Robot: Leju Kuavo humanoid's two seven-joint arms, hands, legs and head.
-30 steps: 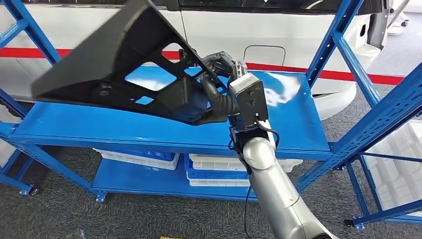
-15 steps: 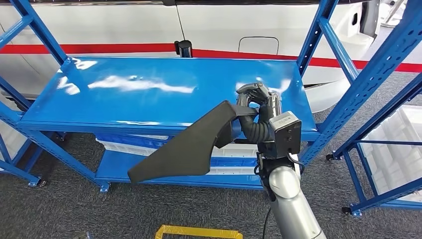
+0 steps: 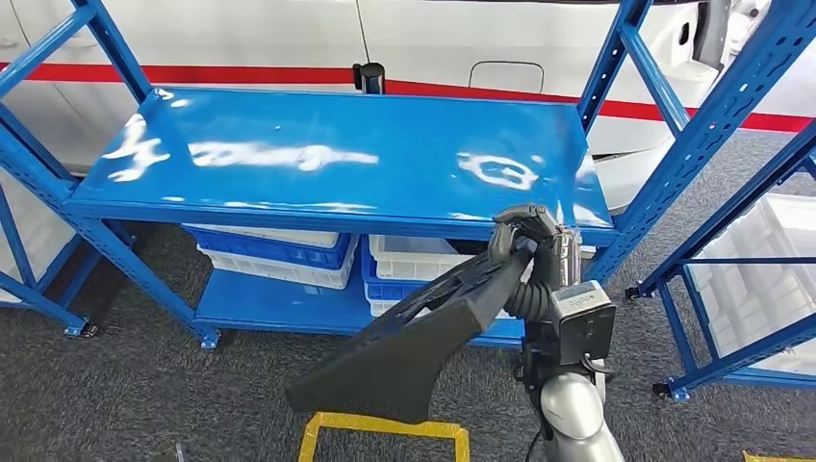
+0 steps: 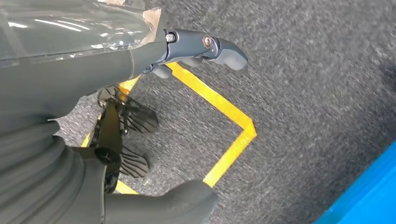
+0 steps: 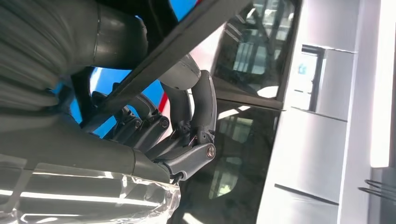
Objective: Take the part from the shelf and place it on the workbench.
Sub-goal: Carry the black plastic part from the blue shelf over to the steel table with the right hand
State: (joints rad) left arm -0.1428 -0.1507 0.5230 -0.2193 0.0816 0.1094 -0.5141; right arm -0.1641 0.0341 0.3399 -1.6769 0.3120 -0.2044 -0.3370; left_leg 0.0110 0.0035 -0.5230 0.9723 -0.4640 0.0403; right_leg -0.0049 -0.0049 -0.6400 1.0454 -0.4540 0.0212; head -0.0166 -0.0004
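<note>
Part [image 3: 414, 346], black and wedge-shaped, is hanging near of the blue shelf [image 3: 327, 164], off its deck, slanting down to the left. Right hand [image 3: 524, 245] is gripping its upper end with fingers curled around it. Left hand [image 4: 205, 46] is hanging over grey floor [image 4: 303, 84], fingers apart and holding nothing.

An automotive workshop or vehicle assembly hall, with parts storage beside a car.

Blue steel shelving [image 3: 337, 159] of the perforated-upright industrial kind stood on grey carpet-like flooring [image 3: 125, 385], its lower shelf carrying stacked white and blue plastic crates [image 3: 274, 255]. Directly behind the racking was the white body of a vehicle [image 3: 289, 38] with a red barrier belt in front of it and a fuel filler flap [image 3: 507, 77] set into the panel. A second blue rack [image 3: 741, 241] stood to the right with a pale bin on it. Yellow tape [image 3: 385, 428] marked out a zone on the floor, as factory floors often have.
</note>
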